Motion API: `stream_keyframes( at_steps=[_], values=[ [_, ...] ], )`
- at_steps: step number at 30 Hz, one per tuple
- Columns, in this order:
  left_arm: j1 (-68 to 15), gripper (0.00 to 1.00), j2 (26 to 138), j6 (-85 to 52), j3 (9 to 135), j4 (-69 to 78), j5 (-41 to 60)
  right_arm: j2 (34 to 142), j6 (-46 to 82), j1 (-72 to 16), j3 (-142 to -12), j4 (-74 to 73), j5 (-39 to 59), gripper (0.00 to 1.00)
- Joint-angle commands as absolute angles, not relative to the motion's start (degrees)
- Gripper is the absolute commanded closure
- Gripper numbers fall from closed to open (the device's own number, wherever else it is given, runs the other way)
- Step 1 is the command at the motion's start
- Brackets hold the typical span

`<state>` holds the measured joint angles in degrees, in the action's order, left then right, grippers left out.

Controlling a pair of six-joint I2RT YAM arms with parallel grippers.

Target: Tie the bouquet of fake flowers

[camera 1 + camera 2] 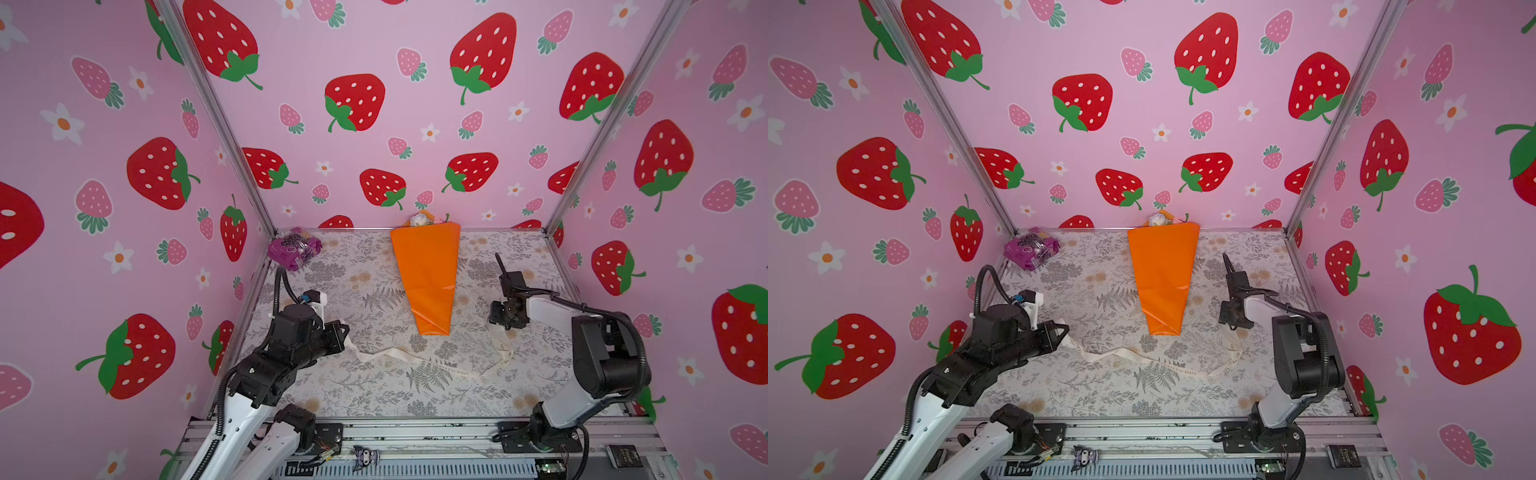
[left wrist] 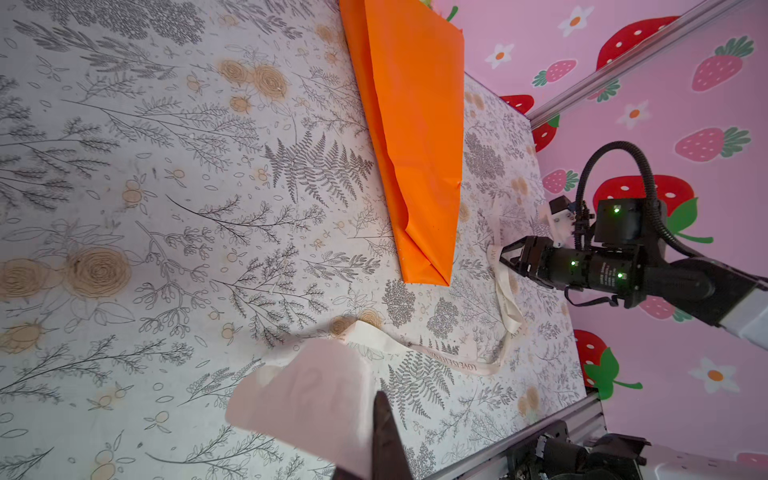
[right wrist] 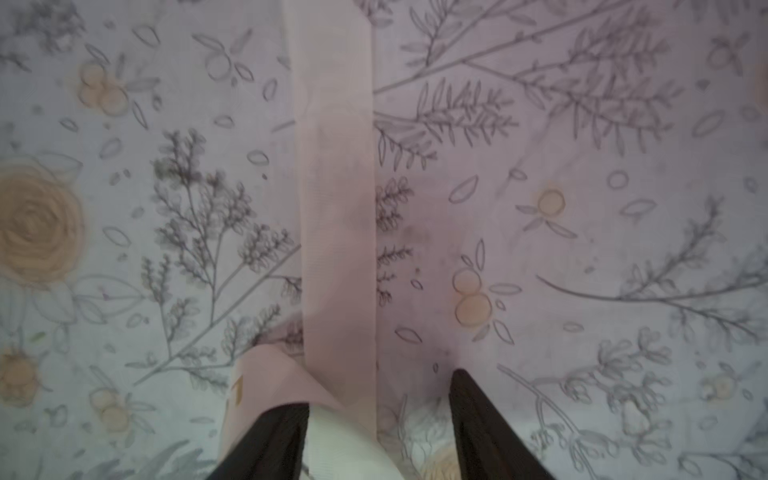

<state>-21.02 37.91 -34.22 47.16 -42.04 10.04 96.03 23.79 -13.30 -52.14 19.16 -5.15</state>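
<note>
Bouquet (image 1: 427, 274) lies flat mid-table: an orange paper cone, wide mouth at the back wall with white and pink blooms peeking out, narrow tip toward the robot. Cream ribbon (image 3: 336, 187) snakes across the floral tabletop (image 1: 374, 399) just in front of the tip, not around the cone. Left gripper (image 1: 344, 330) is pinched tight on the ribbon's left end, which is raised off the cloth. Right gripper (image 3: 374, 390) points down over the ribbon's right end, jaws spread; the ribbon runs between the fingers and drapes against one, unclamped. Purple packet (image 1: 294, 248) sits in the back-left corner, well apart.
</note>
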Motion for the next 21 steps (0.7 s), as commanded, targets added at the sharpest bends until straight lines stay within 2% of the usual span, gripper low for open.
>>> stream_keyframes(
  at_steps=[1, 6, 9, 12, 13, 14, 15, 17, 21],
  values=[
    [-20.68, 1.00, 38.08, -32.34, 49.66, -45.99, 6.30, 99.10, 20.96, -12.95, -54.79, 19.25, -3.91, 0.44],
    [-20.52, 1.00, 38.14, -32.78, 49.14, -45.66, 5.99, 100.42, 21.08, -12.97, -56.52, 19.26, -2.20, 0.44],
    [-20.56, 1.00, 38.48, -32.60, 49.29, -45.77, 5.72, 97.83, 21.50, -12.92, -58.38, 20.12, -1.44, 0.43],
    [-20.45, 1.00, 38.51, -32.42, 49.70, -46.74, 4.22, 93.42, 22.29, -12.65, -59.10, 19.87, -4.23, 0.47],
    [-20.42, 1.00, 38.33, -32.46, 49.90, -47.09, 3.45, 92.27, 21.71, -12.02, -58.94, 19.27, -4.74, 0.66],
    [-20.44, 1.00, 38.12, -32.51, 50.05, -47.49, 2.57, 91.64, 21.54, -10.97, -58.80, 19.20, -4.56, 0.78],
    [-20.46, 1.00, 37.99, -32.56, 50.13, -47.71, 2.02, 91.48, 21.81, -10.06, -59.19, 19.25, -3.96, 0.81],
    [-20.38, 1.00, 37.80, -32.35, 50.30, -48.03, 1.76, 91.09, 21.35, -9.40, -61.21, 22.58, -3.09, 0.76],
    [-20.37, 1.00, 37.76, -32.56, 50.08, -47.48, 2.01, 86.58, 20.13, -11.56, -57.07, 21.63, 12.96, 0.73]
  ],
)
